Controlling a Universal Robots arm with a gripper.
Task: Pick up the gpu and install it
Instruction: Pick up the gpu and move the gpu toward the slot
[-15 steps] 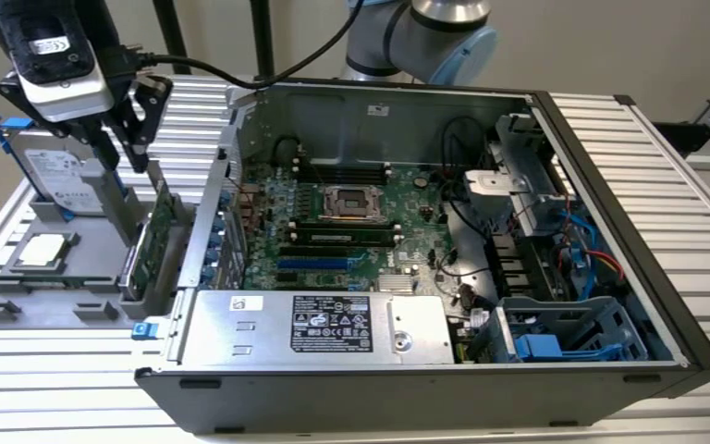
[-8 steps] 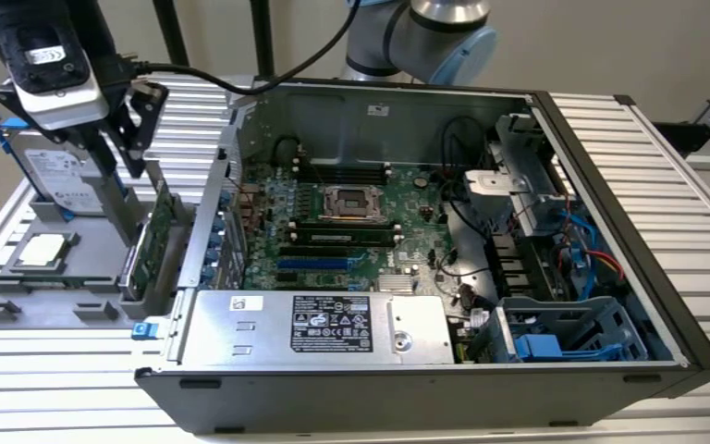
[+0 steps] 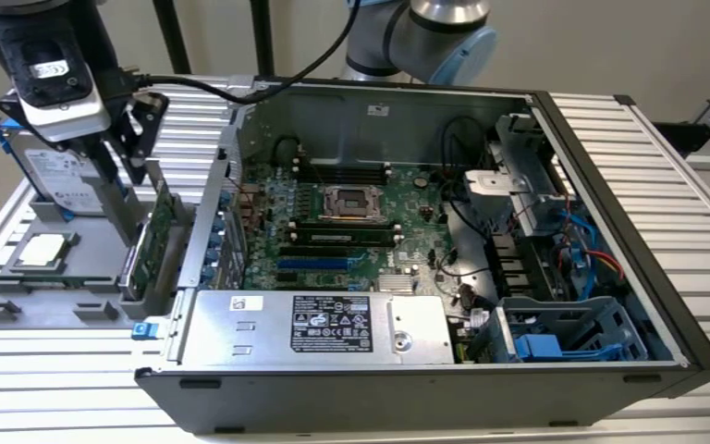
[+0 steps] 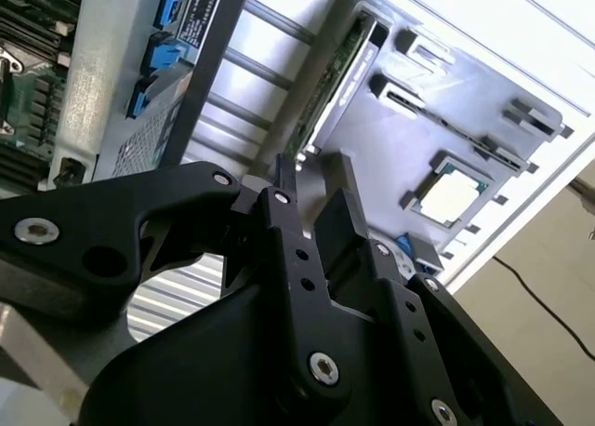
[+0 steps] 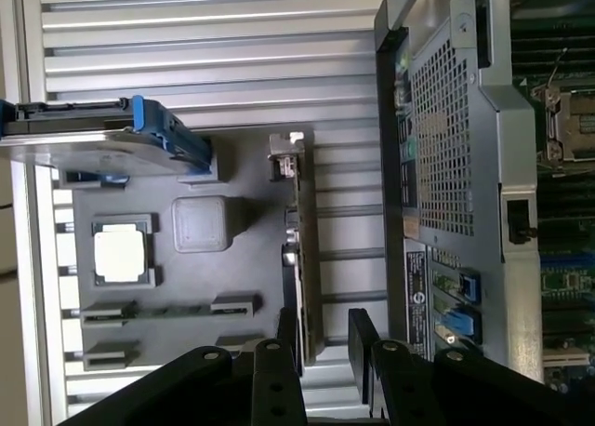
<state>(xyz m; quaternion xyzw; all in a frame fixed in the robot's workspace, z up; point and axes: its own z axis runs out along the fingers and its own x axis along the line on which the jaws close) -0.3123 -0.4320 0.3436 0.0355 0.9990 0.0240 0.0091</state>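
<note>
At the exterior view's left, the pincer (image 3: pixel 133 153) is hovering over the gpu (image 3: pixel 158 236), which is standing on edge in a grey holder (image 3: pixel 53 294) on the worktop (image 3: pixel 59 370) beside the open computer case (image 3: pixel 330 388). In the first wrist view its fingers (image 5: pixel 361 338) are gaping wide, straddling the card's edge.

We see an open computer case (image 3: pixel 368 407) on a slatted metal table (image 3: pixel 59 388), its motherboard (image 3: pixel 330 231) exposed, with a silver power supply (image 3: pixel 318 324) at the near wall. At the exterior view's left, a grey holder (image 3: pixel 29 310) carries a square silver chip (image 3: pixel 41 250) lying flat and a blue-framed hard drive (image 3: pixel 66 185) standing on edge.
</note>
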